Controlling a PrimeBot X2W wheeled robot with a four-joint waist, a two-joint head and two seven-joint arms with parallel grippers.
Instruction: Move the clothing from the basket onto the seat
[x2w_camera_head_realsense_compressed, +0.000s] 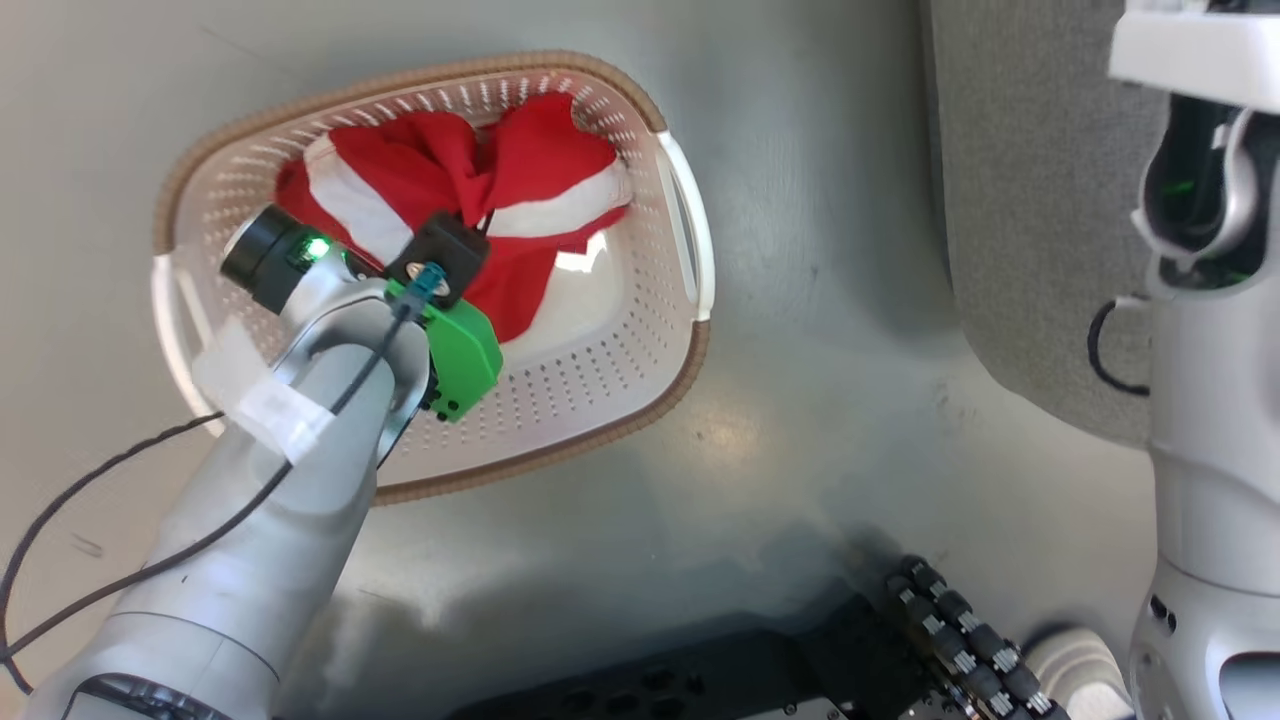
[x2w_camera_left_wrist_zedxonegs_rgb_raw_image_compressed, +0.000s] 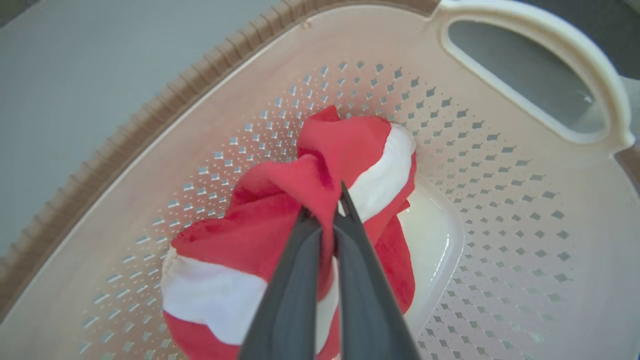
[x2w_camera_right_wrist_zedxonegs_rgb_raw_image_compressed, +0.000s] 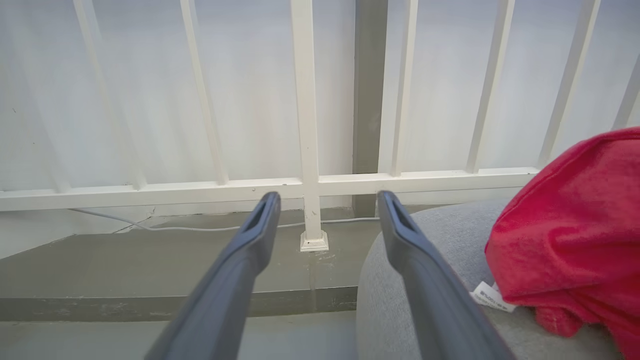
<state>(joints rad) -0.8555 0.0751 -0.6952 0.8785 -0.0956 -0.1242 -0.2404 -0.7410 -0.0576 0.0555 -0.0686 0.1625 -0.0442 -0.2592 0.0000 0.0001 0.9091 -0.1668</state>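
A red garment with white stripes (x2w_camera_head_realsense_compressed: 470, 190) lies bunched in the cream basket (x2w_camera_head_realsense_compressed: 590, 385) on the floor. My left gripper (x2w_camera_left_wrist_zedxonegs_rgb_raw_image_compressed: 327, 205) reaches down into the basket, its fingers shut on a fold of that clothing (x2w_camera_left_wrist_zedxonegs_rgb_raw_image_compressed: 310, 185). My left arm covers part of the basket in the head view. A second red garment (x2w_camera_right_wrist_zedxonegs_rgb_raw_image_compressed: 575, 235) with a small white label rests on the grey seat (x2w_camera_right_wrist_zedxonegs_rgb_raw_image_compressed: 440, 235), just right of my right gripper (x2w_camera_right_wrist_zedxonegs_rgb_raw_image_compressed: 327, 207), which hangs open and empty. The seat's edge (x2w_camera_head_realsense_compressed: 1030, 220) shows at the head view's right.
A white railing (x2w_camera_right_wrist_zedxonegs_rgb_raw_image_compressed: 307, 185) and wall stand beyond the seat, with a thin cable on the grey floor (x2w_camera_right_wrist_zedxonegs_rgb_raw_image_compressed: 150, 260). My pale right arm (x2w_camera_head_realsense_compressed: 1210, 330) rises at the head view's right edge. My dark base (x2w_camera_head_realsense_compressed: 900, 640) sits below.
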